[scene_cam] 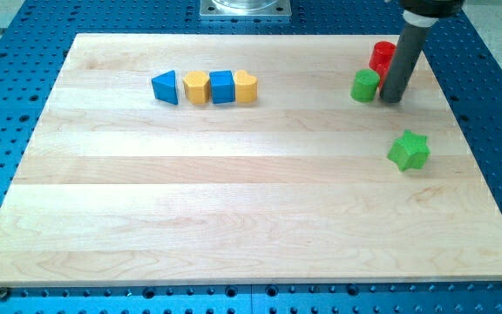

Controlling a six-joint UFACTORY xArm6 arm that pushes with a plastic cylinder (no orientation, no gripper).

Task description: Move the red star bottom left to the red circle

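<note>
Two red blocks sit close together at the view's upper right. The upper one looks like the red circle (382, 52). The lower red block (376, 69) is mostly hidden by the rod and the green block, so I cannot make out its shape. My tip (393, 99) rests on the board just right of a green circle (365, 85) and just below the red blocks. The rod runs up over the right side of the red blocks.
A green star (409, 150) lies below my tip, near the board's right edge. A row stands at the upper left: blue triangle (166, 87), yellow hexagon (197, 87), blue square (222, 86), yellow heart (246, 86). The wooden board (234, 218) lies on a blue perforated table.
</note>
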